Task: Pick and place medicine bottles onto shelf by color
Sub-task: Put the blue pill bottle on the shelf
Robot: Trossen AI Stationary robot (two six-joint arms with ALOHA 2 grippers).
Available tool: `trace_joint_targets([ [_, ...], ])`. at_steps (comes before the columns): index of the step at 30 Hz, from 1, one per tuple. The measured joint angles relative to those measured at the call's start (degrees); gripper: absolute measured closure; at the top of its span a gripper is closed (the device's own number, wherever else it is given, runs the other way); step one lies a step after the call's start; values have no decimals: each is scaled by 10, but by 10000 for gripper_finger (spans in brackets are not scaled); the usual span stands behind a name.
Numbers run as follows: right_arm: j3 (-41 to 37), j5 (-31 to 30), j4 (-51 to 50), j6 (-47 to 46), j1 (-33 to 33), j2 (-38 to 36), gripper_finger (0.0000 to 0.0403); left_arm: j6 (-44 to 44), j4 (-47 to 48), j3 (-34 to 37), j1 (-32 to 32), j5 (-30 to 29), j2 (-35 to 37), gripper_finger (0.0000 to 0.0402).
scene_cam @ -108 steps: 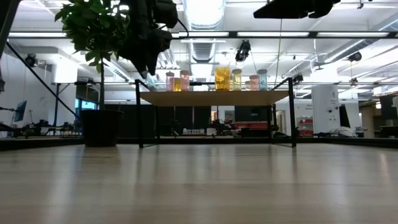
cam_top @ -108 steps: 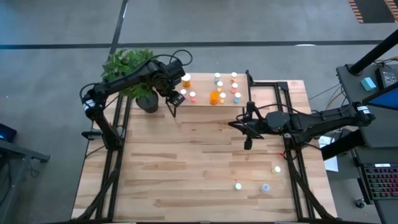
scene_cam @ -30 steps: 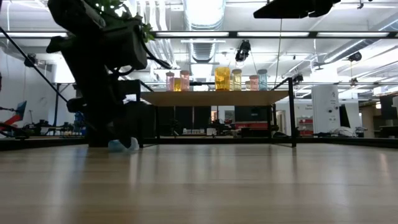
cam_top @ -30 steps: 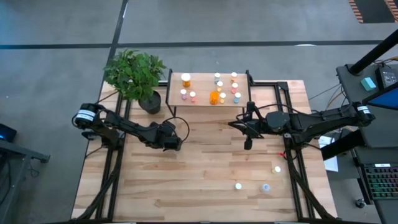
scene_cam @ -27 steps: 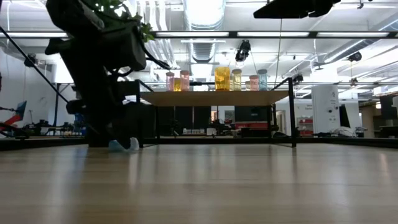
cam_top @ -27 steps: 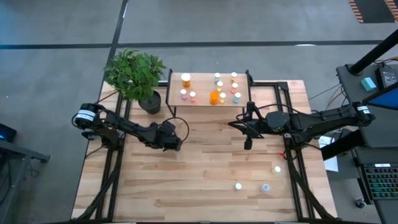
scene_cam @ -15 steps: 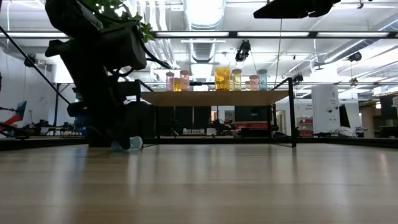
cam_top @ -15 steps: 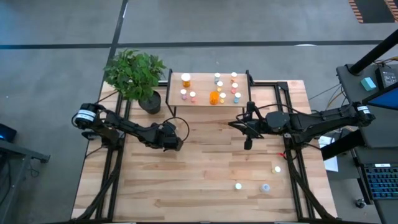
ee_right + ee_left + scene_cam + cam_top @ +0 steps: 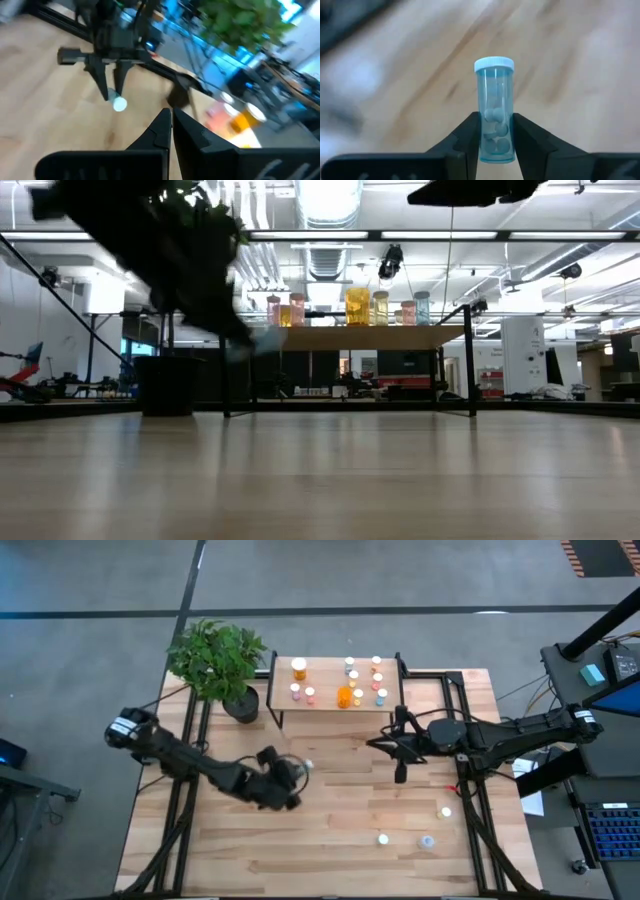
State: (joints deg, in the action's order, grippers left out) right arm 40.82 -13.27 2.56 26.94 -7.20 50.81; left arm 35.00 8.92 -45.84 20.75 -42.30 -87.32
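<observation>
High view: the left gripper [image 9: 296, 772] is over the middle of the wooden surface [image 9: 340, 830], with the pale cap of a blue bottle [image 9: 306, 766] showing at its tip. The shelf [image 9: 335, 665] lies well apart toward the far edge, already carrying several bottles. The right gripper [image 9: 401, 772] waits to the right of centre, and the left arm is plainly the one at work.

Low view: the left arm is a dark blur, and the bottle [image 9: 264, 338] appears lifted off the surface, near the shelf top's level.

Left wrist view: the two fingers [image 9: 469, 136] pinch the bottle [image 9: 494, 107] by its lower body. Its long axis runs straight out along the fingers, cap pointing away from the wrist.

Right wrist view: the right arm's own fingers [image 9: 161, 129] are pressed together, empty; the left gripper [image 9: 113, 95] shows farther off with the bottle's cap at its tip.
</observation>
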Motion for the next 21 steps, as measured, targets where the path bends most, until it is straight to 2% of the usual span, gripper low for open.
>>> trace_joint_targets([
  [5,0,85,39,-36,0,7,392,-249,-233,5,60,-61,10,316],
  [10,0,130,107,-46,0,50,357,-408,-429,10,72,-62,6,316],
  [14,15,133,176,-48,0,101,300,-460,-494,11,70,-62,-1,316],
  [21,70,135,174,-54,0,176,194,-459,-492,11,62,-63,-5,315],
])
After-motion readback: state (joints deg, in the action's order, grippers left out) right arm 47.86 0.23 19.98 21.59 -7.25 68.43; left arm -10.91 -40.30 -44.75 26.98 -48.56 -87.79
